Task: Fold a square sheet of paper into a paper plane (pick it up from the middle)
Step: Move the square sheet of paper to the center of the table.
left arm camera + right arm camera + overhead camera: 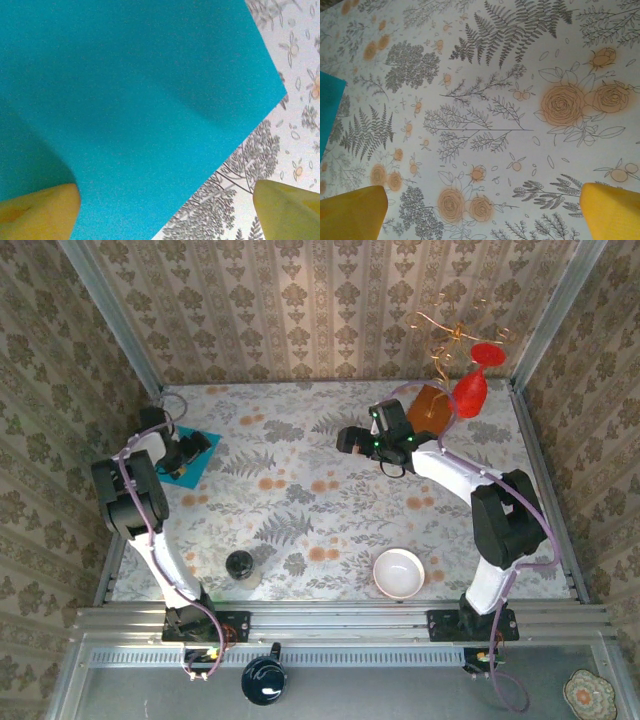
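Observation:
The square sheet of paper (187,468), teal-blue, lies at the far left of the table by the wall. My left gripper (200,445) is right above it and open. In the left wrist view the paper (140,100) takes up most of the picture, and its edge runs diagonally across the left gripper (166,202). One yellow finger (40,210) is over the paper, which curves in shadow there, and the other is over bare tablecloth. My right gripper (346,440) hovers open over the middle back of the table. In its own view the right gripper (483,202) has nothing between its fingers, and a paper corner (329,110) shows at the left edge.
A white bowl (399,572) and a dark jar (240,565) stand near the front edge. An orange-brown board (428,408) and a red glass-shaped ornament (472,388) are at the back right. Patterned walls enclose three sides of the table.

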`<state>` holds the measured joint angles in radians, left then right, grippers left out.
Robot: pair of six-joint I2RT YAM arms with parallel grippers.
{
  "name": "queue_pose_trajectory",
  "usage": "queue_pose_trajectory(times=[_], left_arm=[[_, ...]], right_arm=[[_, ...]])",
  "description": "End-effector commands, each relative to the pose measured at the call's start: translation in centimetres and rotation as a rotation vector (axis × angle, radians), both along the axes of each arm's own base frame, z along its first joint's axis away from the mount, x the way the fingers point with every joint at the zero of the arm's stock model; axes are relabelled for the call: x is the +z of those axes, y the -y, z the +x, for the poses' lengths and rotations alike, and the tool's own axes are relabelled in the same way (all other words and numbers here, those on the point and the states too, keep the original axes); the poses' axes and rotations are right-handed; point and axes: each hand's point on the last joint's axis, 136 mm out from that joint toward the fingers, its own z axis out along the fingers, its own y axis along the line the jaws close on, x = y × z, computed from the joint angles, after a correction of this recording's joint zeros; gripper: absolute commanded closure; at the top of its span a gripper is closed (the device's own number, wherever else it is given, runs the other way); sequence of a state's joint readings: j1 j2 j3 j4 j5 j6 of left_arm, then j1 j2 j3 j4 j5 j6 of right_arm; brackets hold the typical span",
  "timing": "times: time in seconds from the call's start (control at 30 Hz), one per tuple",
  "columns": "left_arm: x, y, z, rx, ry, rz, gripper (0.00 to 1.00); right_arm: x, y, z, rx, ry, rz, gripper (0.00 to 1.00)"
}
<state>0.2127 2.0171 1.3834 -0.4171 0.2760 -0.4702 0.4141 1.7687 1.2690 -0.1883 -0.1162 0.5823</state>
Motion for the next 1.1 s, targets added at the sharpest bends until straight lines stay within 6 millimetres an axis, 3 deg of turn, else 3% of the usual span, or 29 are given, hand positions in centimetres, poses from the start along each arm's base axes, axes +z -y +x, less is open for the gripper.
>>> queue_pose_trajectory(times=[0.0,0.33,0.8,0.87,0.93,1.07], left_arm=[[-2.5,3.9,-2.9,-0.102,-0.146,-0.018,0.1],[-1.8,15.1,-6.2,-0.391,-0.22,0.065,0.13],[-1.2,26.6,-13.2,-0.803,-0.307,0.117,0.19],[-0.5,28.4,-14.2,-0.847,-0.29,0.09,0.22],[1.2,29.2,-14.0,-0.847,-0.24,0.067,0.22],[6.1,28.4,-11.7,-0.751,-0.074,0.041,0.19]], right_arm=[[0.0,1.3,0.4,-0.068,0.003,-0.025,0.0],[-0.7,3.0,-0.1,-0.109,-0.054,-0.002,0.0],[-2.5,6.2,-1.1,-0.206,-0.12,0.028,0.0],[-2.6,6.1,-1.1,-0.191,-0.122,0.024,0.01],[-2.8,5.5,-1.1,-0.152,-0.14,0.023,0.02],[-3.0,1.8,-0.8,0.001,-0.17,0.034,0.12]])
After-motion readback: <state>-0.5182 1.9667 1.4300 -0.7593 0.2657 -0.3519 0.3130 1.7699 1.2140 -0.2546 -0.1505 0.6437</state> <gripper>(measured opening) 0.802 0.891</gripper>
